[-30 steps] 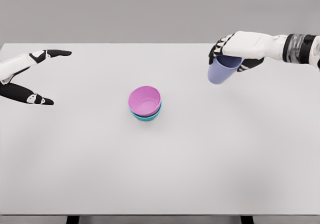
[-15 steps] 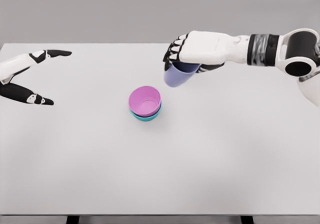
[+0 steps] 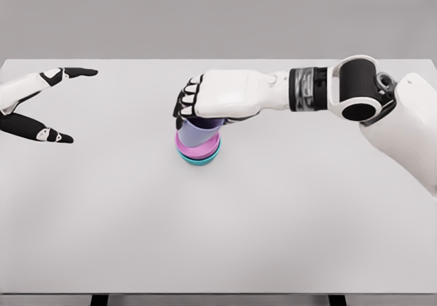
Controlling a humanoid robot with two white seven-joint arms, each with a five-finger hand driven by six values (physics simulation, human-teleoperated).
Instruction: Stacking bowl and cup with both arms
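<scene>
Right hand (image 3: 212, 101): arm enters from the right, reaching across the table (image 3: 287, 210) to its middle. Palm down, fingers (image 3: 186, 104) curled over the top of the cup (image 3: 196, 132), holding it from above.

Cup: lavender, directly beneath the right fingers. Long axis close to vertical, leaning slightly; its upper end is covered by the hand, so which end is the mouth cannot be told. Its lower end sits inside the pink bowl (image 3: 202, 147).

Pink bowl: just below the right fingers, mouth up, only its rim showing around the cup. Nested in the teal bowl (image 3: 199, 160).

Teal bowl: lowest of the stack, mouth up, resting on the table; a thin crescent of rim shows under the pink one.

Left hand (image 3: 34, 108): at the left edge, well apart from the stack. Fingers straight and spread wide from the thumb, holding nothing, above the table.
</scene>
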